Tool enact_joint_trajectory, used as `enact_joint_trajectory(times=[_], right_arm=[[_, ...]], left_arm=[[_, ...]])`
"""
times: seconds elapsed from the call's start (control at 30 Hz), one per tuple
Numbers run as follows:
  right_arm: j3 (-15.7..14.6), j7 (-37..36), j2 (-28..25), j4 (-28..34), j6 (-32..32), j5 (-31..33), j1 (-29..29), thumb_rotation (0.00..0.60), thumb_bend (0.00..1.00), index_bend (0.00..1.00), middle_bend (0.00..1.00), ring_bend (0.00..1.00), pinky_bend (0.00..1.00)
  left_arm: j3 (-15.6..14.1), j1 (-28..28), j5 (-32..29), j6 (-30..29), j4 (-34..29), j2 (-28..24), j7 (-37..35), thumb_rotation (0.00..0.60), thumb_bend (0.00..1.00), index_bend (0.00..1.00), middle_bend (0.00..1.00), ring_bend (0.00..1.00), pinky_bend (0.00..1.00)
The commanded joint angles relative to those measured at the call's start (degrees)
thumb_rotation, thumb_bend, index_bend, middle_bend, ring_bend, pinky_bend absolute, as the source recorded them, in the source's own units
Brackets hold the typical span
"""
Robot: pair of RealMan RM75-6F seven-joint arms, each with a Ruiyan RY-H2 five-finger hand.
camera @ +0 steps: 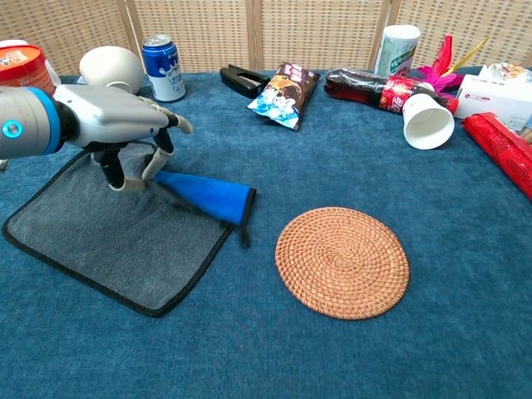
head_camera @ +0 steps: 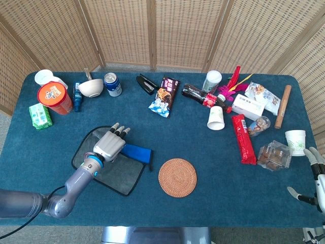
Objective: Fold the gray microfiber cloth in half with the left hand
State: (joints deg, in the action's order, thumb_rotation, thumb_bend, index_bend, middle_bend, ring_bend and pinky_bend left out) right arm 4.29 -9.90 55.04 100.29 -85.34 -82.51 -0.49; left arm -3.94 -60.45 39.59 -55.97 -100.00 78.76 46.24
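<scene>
The gray microfiber cloth (head_camera: pixel 122 175) (camera: pixel 125 245) with black trim lies at the front left of the table. Its far right corner is lifted and turned over, showing a blue underside (head_camera: pixel 136 151) (camera: pixel 204 193). My left hand (head_camera: pixel 109 143) (camera: pixel 116 125) is over the cloth's far half and pinches the lifted edge between thumb and fingers, the other fingers stretching forward. At the far right edge of the head view, off the table, my right hand (head_camera: pixel 316 175) hangs with its fingers apart and holds nothing.
A round woven coaster (head_camera: pixel 177 177) (camera: pixel 342 261) lies just right of the cloth. Behind the cloth stand a blue can (head_camera: pixel 112 84), a white bowl (head_camera: pixel 91 87), a red tub (head_camera: pixel 54 97) and a snack bag (head_camera: pixel 164 95). Cups, a bottle and packets crowd the right side.
</scene>
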Motion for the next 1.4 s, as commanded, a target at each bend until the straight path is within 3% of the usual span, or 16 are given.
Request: enact_joint_trajectory(times=[0.03,0.7,1.4], right_arm=[[0.0,0.02,0.01,0.02,-0.03,0.03,-0.02,0.6,0.0,0.0,0.0,0.0,0.0],[-0.06,-0.12,-0.04,0.0,0.01,0.02,0.05,0.6,0.0,0.0,0.0,0.0,0.0],[-0.11,0.36,0.13,-0.05,0.25,0.23,0.19,0.6,0.0,0.0,0.0,0.0,0.0]], left_arm=[[-0.57,0.56,0.98,-0.02,-0.49,-0.3,-0.17,0.6,0.44,0.57,0.0,0.0,0.0],[-4.03,3.56,5.74,-1.17,-5.31,-3.29,1.17,0.6,0.44,0.56,0.0,0.0,0.0],[-5.86,7.84,13.63,0.39,-8.38,-7.21,-3.35,0.6,0.43,0.55,0.0,0.0,0.0]])
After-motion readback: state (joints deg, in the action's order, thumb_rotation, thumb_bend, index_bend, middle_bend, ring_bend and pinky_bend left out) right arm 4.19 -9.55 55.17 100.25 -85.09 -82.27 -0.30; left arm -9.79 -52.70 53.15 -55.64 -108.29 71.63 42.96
